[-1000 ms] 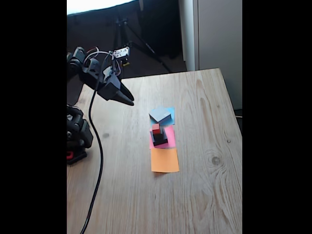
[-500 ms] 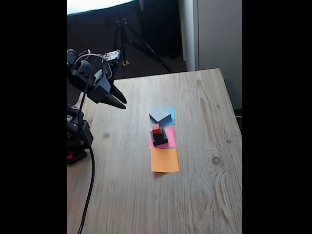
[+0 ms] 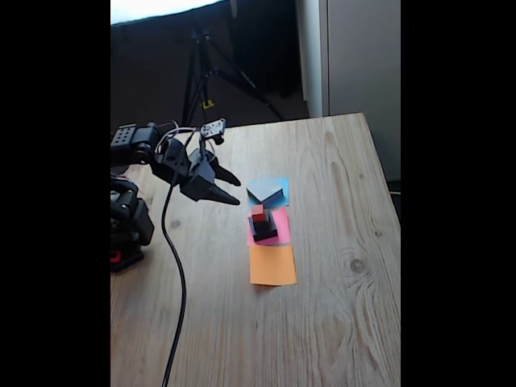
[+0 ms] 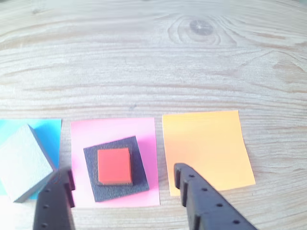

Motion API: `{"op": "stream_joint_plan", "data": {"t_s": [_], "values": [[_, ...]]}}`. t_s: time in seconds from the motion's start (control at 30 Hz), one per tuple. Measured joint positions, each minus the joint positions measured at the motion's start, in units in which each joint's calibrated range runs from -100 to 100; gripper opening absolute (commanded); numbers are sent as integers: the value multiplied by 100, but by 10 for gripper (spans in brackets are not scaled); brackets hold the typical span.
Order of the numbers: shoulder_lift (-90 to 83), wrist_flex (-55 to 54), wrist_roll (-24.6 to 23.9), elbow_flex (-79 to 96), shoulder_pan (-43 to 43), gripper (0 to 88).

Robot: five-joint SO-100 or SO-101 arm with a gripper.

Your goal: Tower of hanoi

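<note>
I see fingers (image 4: 122, 179) spread open, holding nothing, above the pink square (image 4: 114, 160); red cube (image 4: 114, 166) tops black stack (image 4: 116, 168) there, grey slab (image 4: 21, 161) on blue square (image 4: 45, 134) beside

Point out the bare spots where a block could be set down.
The orange paper square is bare, beside the pink square holding the black slab and red cube. The blue square is taken by the grey slab. The wooden table beyond lies open.

Three flat paper squares lie in a row on one wooden table (image 4: 144, 57): one blue paper square (image 4: 48, 132), one pink paper square (image 4: 115, 129), one orange paper square (image 4: 206, 143). One grey slab (image 4: 21, 160), one black slab (image 4: 139, 179), one red cube (image 4: 114, 165). One gripper (image 4: 122, 177).
</note>
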Motion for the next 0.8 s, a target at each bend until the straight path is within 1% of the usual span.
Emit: {"op": "stream_joint_plan", "data": {"t_s": [0.17, 0.33, 0.47, 0.53, 0.67, 0.8], "values": [[0, -1329, -417, 791, 0, 347], [9, -2714, -503, 1704, 0, 336], [265, -4404, -434, 2764, 0, 334], [436, -5076, -417, 3086, -21, 336], [770, -5941, -399, 3425, -83, 334], [1137, -6613, -226, 3633, -114, 331]]}}
